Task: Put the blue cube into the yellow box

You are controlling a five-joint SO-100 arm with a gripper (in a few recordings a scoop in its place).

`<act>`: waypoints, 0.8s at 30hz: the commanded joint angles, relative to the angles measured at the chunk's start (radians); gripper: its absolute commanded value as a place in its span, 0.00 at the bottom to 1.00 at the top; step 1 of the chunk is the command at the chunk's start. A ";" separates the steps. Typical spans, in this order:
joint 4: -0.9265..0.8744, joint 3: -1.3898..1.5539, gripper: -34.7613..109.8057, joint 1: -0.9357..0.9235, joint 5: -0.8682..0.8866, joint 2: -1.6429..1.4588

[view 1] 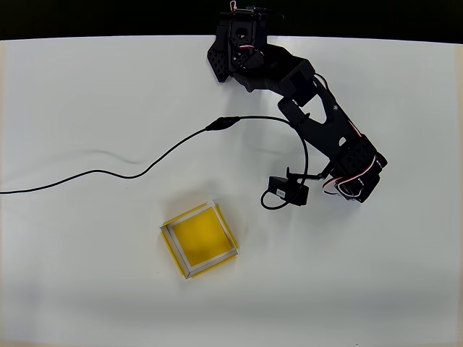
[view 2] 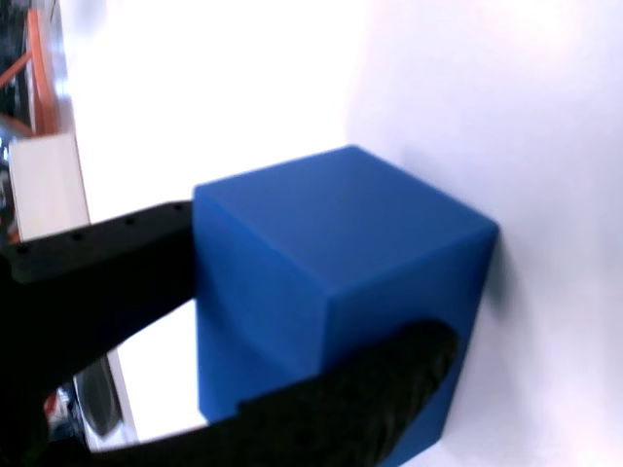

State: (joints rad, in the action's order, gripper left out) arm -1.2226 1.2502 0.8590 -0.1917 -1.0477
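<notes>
The blue cube (view 2: pixel 331 253) looms large in the wrist view, resting on the white table. My gripper (view 2: pixel 316 292) is shut on it: one black finger (view 2: pixel 107 253) presses its left face and the other finger (view 2: pixel 341 409) lies against its lower side. In the overhead view the gripper (view 1: pixel 353 184) hangs over the table's right side, and the arm hides the cube there. The yellow box (view 1: pixel 199 238) sits open and empty at centre front, well to the left of the gripper and slightly nearer the front edge.
A black cable (view 1: pixel 145 170) runs from the left edge across the table to the arm. A small black module (view 1: pixel 288 191) on that cable hangs between the box and the gripper. The arm's base (view 1: pixel 239 50) stands at the back edge.
</notes>
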 commanded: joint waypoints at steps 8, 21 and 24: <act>0.017 0.011 0.35 -0.057 -0.153 -0.158; -0.043 0.035 0.34 -0.199 -0.468 -0.494; -0.057 0.054 0.34 -0.253 -0.561 -0.595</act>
State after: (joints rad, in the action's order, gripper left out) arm -1.2579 1.3054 0.6519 -0.6673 -1.3806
